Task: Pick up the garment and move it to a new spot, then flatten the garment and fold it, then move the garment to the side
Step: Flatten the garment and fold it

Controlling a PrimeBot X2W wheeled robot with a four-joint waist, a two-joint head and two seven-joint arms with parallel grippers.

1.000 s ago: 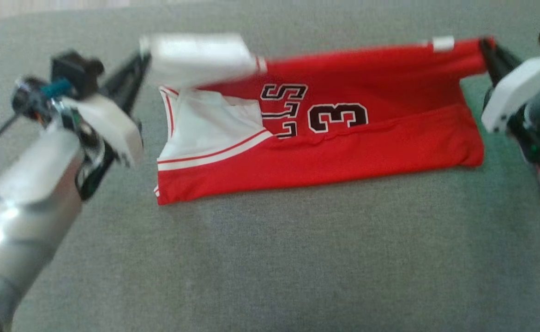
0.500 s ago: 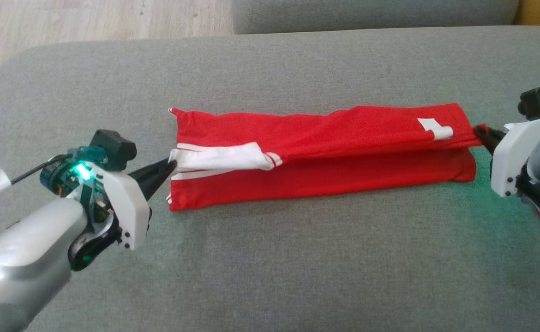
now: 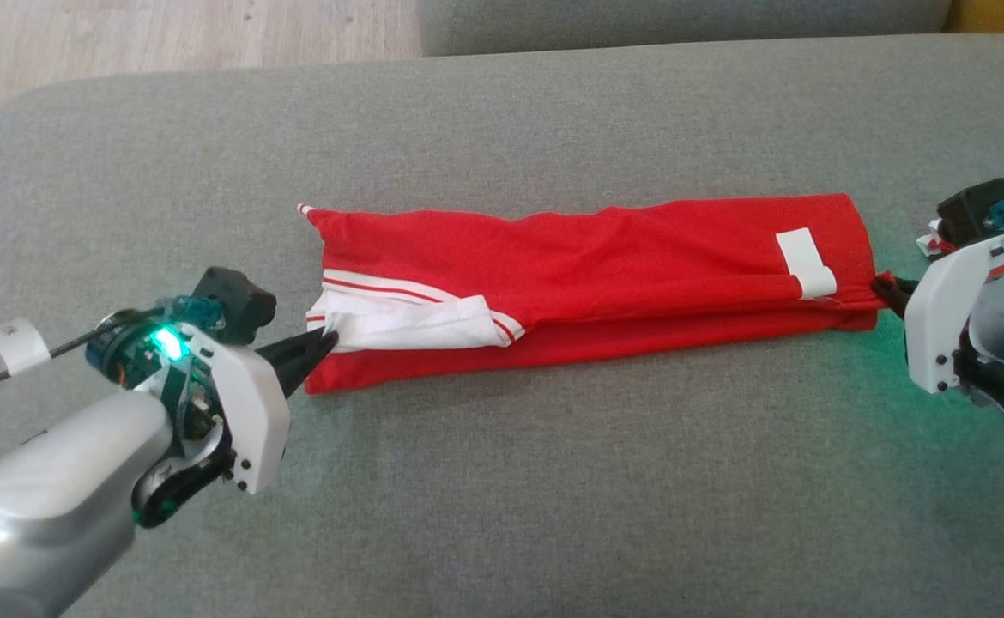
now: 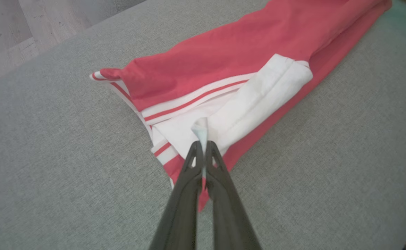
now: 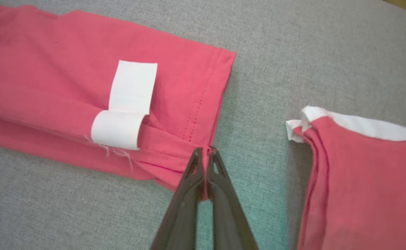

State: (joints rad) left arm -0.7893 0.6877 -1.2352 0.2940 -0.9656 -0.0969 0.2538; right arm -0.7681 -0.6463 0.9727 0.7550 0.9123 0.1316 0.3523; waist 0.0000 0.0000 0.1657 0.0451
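One garment, a long folded strip, lies left to right across the middle of the cushion. At its left end: left gripper, jaws pinched on the edge. At its right end: right gripper, likewise. On top, near that end: a label. Beyond it, apart: a second garment. Behind the cushion: floor.

Smooth cloth garment, coarse-woven cushion

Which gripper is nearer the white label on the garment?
Right. The right gripper pinches the garment right beside the white label; the left gripper holds its far end.
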